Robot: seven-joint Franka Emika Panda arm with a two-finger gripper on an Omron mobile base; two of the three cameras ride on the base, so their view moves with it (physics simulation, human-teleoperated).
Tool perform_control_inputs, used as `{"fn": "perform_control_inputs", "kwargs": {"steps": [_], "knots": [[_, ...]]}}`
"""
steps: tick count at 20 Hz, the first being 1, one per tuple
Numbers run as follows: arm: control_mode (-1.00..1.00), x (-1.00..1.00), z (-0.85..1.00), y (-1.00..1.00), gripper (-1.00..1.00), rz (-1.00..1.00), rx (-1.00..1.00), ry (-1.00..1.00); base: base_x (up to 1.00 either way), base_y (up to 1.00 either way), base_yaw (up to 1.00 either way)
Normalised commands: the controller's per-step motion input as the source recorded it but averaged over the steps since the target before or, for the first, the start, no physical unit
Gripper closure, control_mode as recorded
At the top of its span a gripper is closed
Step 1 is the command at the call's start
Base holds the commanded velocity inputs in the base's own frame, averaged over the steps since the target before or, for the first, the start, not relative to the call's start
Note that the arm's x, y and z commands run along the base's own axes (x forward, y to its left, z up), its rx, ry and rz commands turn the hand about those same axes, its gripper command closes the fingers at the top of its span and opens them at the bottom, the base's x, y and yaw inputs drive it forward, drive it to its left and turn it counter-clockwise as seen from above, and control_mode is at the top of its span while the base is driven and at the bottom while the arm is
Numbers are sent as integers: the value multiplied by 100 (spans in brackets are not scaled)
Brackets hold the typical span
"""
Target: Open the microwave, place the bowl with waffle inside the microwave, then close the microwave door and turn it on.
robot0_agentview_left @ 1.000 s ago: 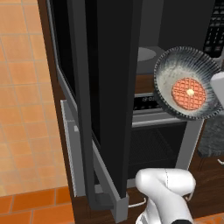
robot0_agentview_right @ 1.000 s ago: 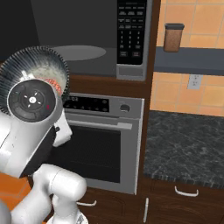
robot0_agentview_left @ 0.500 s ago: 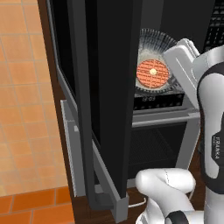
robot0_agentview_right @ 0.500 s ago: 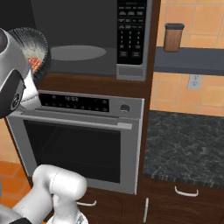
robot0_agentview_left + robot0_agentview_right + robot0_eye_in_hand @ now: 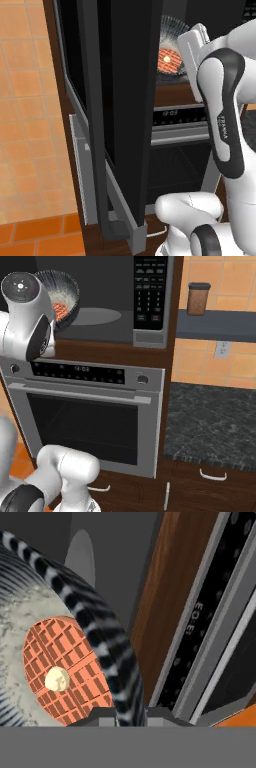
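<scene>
At the mouth of the open microwave, the arm holds the bowl tipped steeply on edge, its dark striped rim facing the gripper. From the hand view, the 2 dark finger tips sit at the bottom of the frame with the bowl's rim rising straight up between them, so the gripper is clamped on that rim. The bowl's pale inside spreads to the left of the fingers, and the round orange waffle lies against it, just left of the rim, with a small yellow pat near its centre.

From the right base view, the bowl shows behind the arm's white wrist, at the left side of the microwave's grey cavity and above its floor; whether it touches the floor cannot be told. The round turntable lies just to its right, and the black keypad strip stands further right.

From the left base view, the microwave door is swung wide open, seen edge-on as a tall black panel, with the bowl and its waffle just beyond its right edge. The silver oven sits directly under the microwave, door closed. A brown jar stands on the shelf to the right.
</scene>
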Motion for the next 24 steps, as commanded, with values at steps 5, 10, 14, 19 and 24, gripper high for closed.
{"fn": "perform_control_inputs", "kwargs": {"steps": [5,10,14,19,24], "knots": [[-100,100,0,10,100,-13,21,9,0,0,0],[-100,90,-7,12,100,-9,17,1,0,0,0],[-100,84,-5,32,100,-2,3,4,0,0,0],[-100,96,-10,20,100,0,0,23,0,0,0],[-100,76,-9,0,100,-10,1,18,0,0,0]]}}
